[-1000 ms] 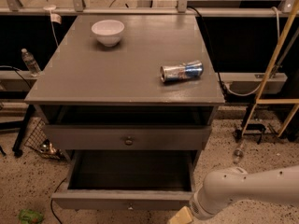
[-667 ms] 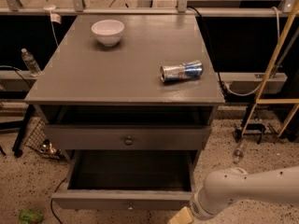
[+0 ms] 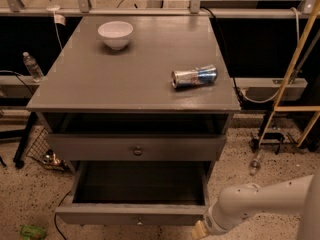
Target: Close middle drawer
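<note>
The one camera looks steeply down from in front of the cabinet [image 3: 140, 79], fairly near (the gripper [image 3: 200, 229] sits at the bottom edge, right of centre)

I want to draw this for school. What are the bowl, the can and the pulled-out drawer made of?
The bowl looks like white glazed ceramic, smooth and glossy, though it could be plastic. The can looks like thin metal: shiny silver end, printed side. The middle drawer, pulled out, looks like wood painted matte grey. The gripper sits by its right front corner.
</note>
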You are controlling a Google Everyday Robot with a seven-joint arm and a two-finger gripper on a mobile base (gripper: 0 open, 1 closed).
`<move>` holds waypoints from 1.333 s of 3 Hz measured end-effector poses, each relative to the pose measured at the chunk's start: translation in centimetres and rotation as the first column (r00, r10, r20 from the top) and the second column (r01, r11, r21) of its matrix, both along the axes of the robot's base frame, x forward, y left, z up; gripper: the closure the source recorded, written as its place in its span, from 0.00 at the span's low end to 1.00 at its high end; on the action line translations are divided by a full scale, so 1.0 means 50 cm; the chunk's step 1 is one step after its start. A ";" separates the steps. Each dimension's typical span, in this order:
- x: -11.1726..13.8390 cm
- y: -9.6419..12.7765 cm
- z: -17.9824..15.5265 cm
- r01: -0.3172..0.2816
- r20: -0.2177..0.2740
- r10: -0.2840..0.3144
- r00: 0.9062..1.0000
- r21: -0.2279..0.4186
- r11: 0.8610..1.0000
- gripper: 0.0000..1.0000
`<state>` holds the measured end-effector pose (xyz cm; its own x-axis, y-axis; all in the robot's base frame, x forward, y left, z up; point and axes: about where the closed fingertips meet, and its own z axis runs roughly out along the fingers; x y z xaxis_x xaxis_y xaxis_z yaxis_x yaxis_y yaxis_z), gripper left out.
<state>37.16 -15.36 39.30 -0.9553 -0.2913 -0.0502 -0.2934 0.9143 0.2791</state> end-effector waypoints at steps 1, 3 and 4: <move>0.016 0.004 -0.032 0.012 -0.001 -0.012 1.000 0.000 1.000 0.65; 0.075 0.019 -0.003 0.045 0.206 -0.056 0.977 0.057 0.997 1.00; 0.108 0.036 0.039 0.038 0.331 -0.077 0.940 0.123 0.992 1.00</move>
